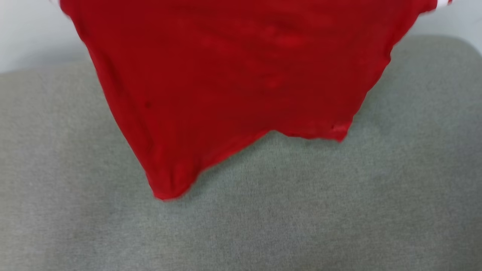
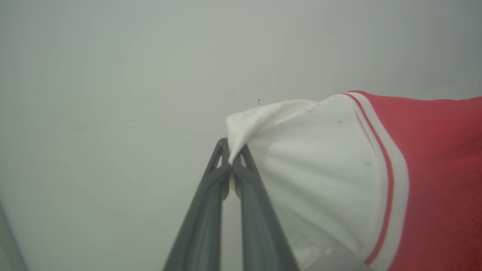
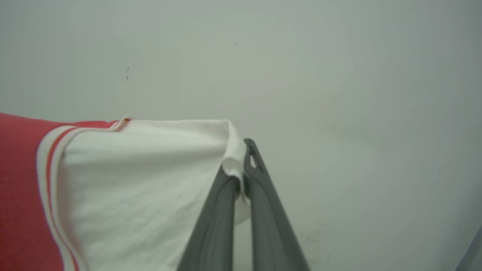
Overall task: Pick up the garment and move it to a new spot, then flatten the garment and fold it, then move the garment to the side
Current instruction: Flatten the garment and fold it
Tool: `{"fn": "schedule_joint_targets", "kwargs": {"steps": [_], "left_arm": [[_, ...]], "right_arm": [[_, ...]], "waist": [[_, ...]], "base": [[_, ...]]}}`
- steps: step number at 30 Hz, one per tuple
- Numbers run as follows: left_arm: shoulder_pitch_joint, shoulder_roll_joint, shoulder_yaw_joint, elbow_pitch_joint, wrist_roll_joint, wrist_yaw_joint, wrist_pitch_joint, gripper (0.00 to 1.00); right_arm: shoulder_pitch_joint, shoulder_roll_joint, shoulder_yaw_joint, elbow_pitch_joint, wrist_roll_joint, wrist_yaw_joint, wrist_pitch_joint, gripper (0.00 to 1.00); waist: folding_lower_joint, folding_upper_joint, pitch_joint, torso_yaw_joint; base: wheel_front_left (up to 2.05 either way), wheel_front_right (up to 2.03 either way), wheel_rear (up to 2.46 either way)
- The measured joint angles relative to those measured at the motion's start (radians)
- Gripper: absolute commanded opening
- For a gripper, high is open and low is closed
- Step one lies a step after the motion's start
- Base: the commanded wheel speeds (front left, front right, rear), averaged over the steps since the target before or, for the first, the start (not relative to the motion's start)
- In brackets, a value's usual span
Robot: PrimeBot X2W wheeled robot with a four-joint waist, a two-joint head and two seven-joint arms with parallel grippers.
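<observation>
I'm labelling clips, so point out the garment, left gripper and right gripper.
garment point(image 1: 241, 75), head view, red body panel.
left gripper point(image 2: 232, 148), left wrist view, tips pinching white sleeve.
right gripper point(image 3: 238, 162), right wrist view, tips pinching white sleeve.

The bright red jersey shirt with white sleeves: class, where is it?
The red shirt hangs across the head view's top, above the grey fabric surface, the left gripper pinching one white sleeve and the right gripper the other.
</observation>
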Motion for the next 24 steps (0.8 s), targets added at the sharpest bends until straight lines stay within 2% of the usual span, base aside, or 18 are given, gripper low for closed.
{"fn": "schedule_joint_targets", "kwargs": {"steps": [9, 17, 24], "left_arm": [[-0.402, -0.010, -0.094, 0.244, 0.040, -0.081, -0.016, 0.00], [-0.786, -0.092, -0.170, 0.498, 0.101, -0.131, -0.070, 0.00], [-1.054, -0.182, -0.198, 0.723, 0.133, -0.150, -0.188, 0.00]], "right_arm": [[-0.285, 0.002, 0.036, 0.171, -0.034, 0.000, -0.068, 0.00], [-0.561, 0.003, 0.082, 0.367, -0.095, 0.000, -0.131, 0.00], [-0.768, 0.031, 0.064, 0.522, -0.183, 0.001, -0.223, 0.00]], "waist": [[0.0001, 0.0000, 0.188, -0.005], [0.0002, 0.0000, 0.372, 0.008], [0.0003, 0.0000, 0.501, 0.035]], "base": [[0.00, 0.00, 0.00], [0.00, 0.00, 0.00], [0.00, 0.00, 0.00]]}}
